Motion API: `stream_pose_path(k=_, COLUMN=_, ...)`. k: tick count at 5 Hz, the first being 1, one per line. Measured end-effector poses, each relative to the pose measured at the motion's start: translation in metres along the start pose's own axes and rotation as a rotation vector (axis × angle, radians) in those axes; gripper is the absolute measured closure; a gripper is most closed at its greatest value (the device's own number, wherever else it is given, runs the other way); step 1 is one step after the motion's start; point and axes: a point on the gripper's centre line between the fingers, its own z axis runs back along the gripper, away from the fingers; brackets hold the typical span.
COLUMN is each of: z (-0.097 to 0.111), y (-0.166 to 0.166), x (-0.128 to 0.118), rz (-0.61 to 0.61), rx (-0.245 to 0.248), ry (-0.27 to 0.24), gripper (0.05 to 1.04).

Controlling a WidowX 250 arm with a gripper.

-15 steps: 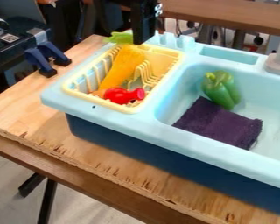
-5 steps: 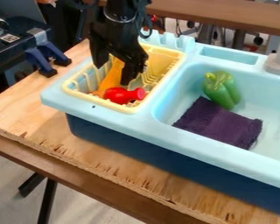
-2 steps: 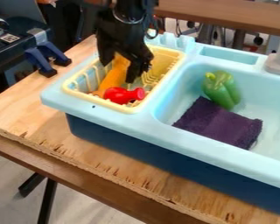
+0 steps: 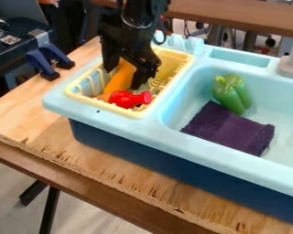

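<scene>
The black gripper (image 4: pixel 121 78) hangs over the yellow drying rack (image 4: pixel 130 112), its fingers spread to either side of an orange carrot (image 4: pixel 119 81). The carrot lies lengthwise in the rack, its upper part hidden behind the gripper. A red toy (image 4: pixel 129 99) with a rounded body lies in the rack's front end, just below the fingertips. In the sink basin, a green bell pepper (image 4: pixel 232 93) leans by the back left wall, next to a dark purple cloth (image 4: pixel 229 128) on the basin floor.
The light blue sink (image 4: pixel 150 130) sits on a wooden table (image 4: pixel 26 114). A grey faucet (image 4: pixel 292 61) stands at its back right. Blue clamps (image 4: pixel 48 61) are at the table's left edge.
The arm came down from the top edge to the rack, with its gripper opened around the carrot. Since then it has shifted slightly right. The carrot, red toy, pepper and cloth look unmoved.
</scene>
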Motion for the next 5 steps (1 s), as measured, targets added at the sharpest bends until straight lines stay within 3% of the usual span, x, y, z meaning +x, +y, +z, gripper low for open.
stream_pose_path(k=1, z=-0.003, y=0.003, x=0.004, rz=-0.015, rx=0.003, ry=-0.001, gripper=0.417)
stream_pose_path(k=2, z=-0.001, y=0.002, x=0.005, rz=-0.023, rx=0.003, ry=0.004, gripper=0.639)
stream_pose_path(k=3, z=-0.001, y=0.002, x=0.001, rz=-0.044, rx=0.001, ry=0.029, gripper=0.751)
stream_pose_path(k=4, z=0.029, y=0.004, x=0.001, rz=-0.1, rx=0.01, ry=-0.019, gripper=0.796)
stream_pose_path(k=5, z=0.09, y=0.01, x=0.011, rz=-0.093, rx=-0.051, ry=-0.254, gripper=0.82)
